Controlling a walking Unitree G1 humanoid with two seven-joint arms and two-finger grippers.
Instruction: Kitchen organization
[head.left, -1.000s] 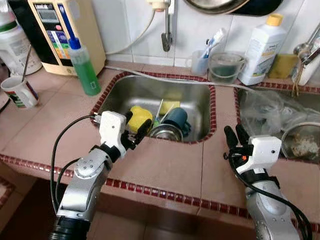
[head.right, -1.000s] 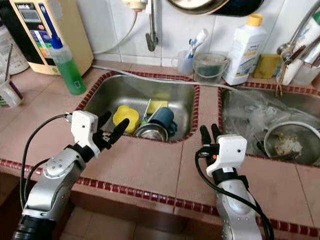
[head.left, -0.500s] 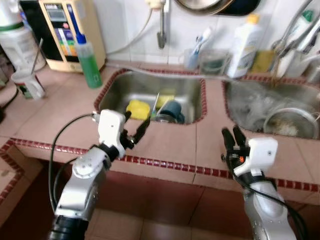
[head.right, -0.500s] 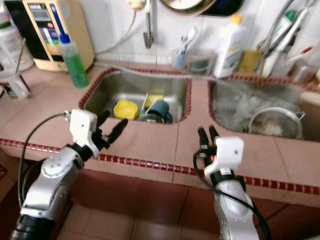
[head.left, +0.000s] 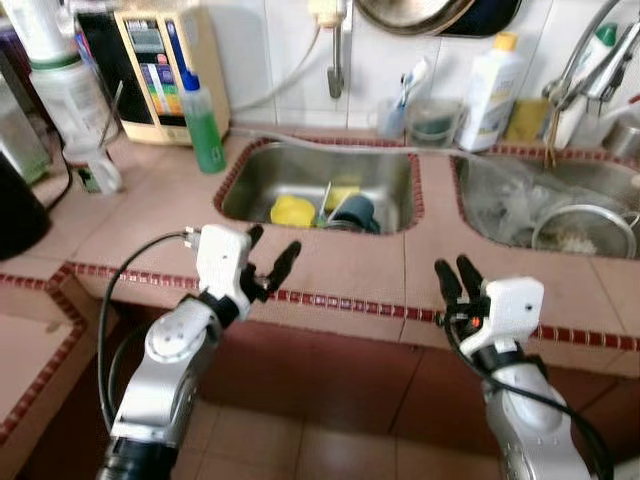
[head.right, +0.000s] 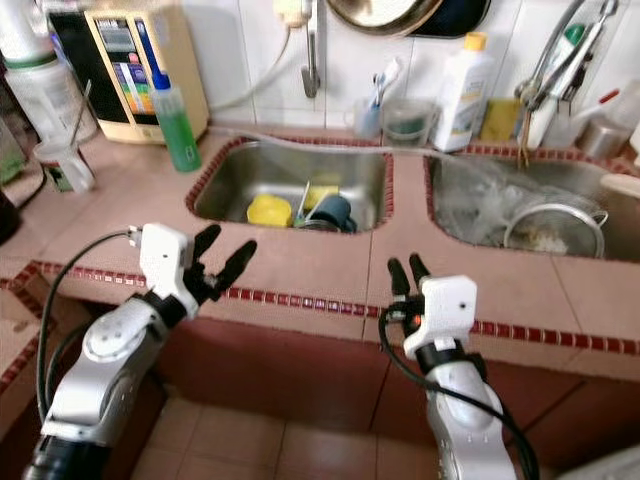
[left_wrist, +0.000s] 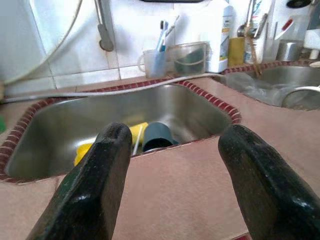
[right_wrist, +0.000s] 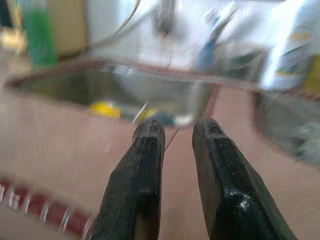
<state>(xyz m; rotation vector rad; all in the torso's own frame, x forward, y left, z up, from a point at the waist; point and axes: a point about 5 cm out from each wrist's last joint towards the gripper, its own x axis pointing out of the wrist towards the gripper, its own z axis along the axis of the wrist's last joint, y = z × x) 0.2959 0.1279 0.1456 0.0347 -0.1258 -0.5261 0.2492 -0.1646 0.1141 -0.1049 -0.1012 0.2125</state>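
The left sink holds a yellow cup, a dark teal mug and a yellow sponge. My left gripper hovers open and empty over the counter's front edge, just before that sink. In the left wrist view its fingers frame the teal mug. My right gripper is shut and empty, raised at the counter's front edge between the two sinks. Its fingers point toward the sink in the blurred right wrist view.
The right sink holds a metal bowl and clear plastic. A green soap bottle, a water purifier and a cup with a spoon stand at the back left. A white bottle stands behind the sinks. Tiled floor lies below.
The whole view has pulled back from the counter, so the front edge and floor now show. Both grippers have shifted a little, and nothing in the sinks has moved.
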